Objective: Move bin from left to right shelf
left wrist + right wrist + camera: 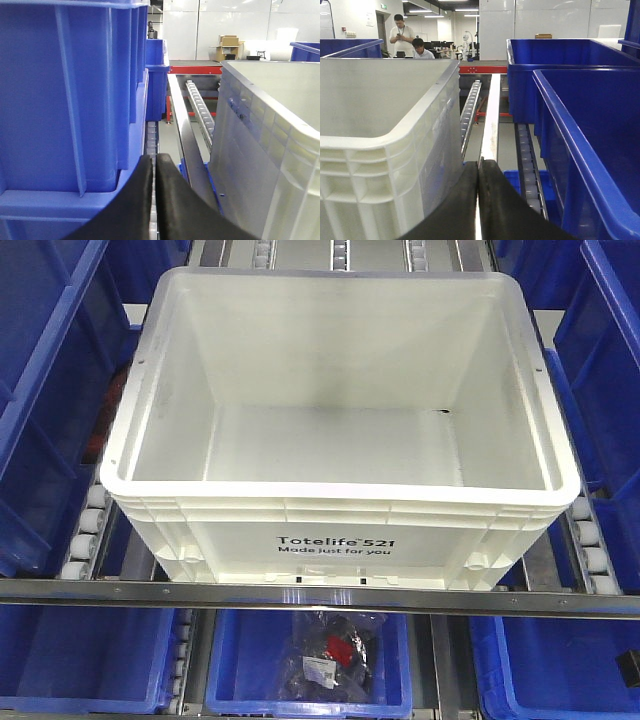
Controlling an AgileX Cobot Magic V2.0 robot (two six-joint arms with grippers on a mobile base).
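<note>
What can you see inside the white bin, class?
The white bin holds no objects: only its bare floor with grey scuffs and a dark mark near the back right. Its rim hides the near wall's inner face.

Left gripper: two black jaws, smooth and matte, curving to narrow tips. Right gripper: same black curved pair, faint sheen.

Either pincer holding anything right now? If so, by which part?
Nothing held. The left pincer and right pincer are both shut and empty, one on each side of the large white rectangular plastic tote.
</note>
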